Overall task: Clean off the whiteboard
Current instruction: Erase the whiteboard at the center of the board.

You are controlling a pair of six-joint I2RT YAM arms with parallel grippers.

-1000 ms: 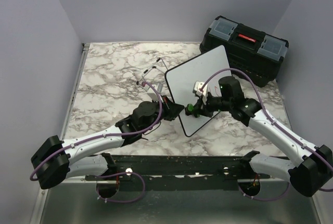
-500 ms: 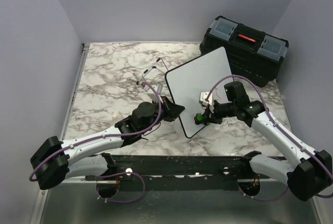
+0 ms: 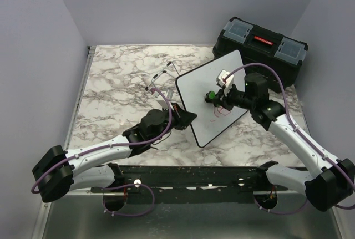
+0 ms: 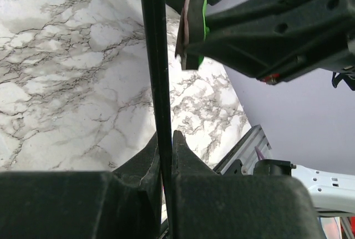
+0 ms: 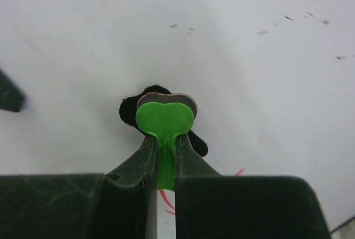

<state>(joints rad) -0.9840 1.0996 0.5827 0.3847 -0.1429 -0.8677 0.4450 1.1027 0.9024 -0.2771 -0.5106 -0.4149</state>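
We find open passage over the marble table (image 3: 113, 84) to the far left. The whiteboard (image 3: 199, 120) stands tilted mid-table, barring the way between the arms; the left gripper (image 3: 187, 118) clamps its near-left edge. The wire stand (image 3: 160, 78) lies just behind it on the left. The black toolbox (image 3: 260, 50) closes the far right corner. The right gripper (image 3: 215, 97), pinching a green eraser (image 5: 165, 120), occupies the board's face.
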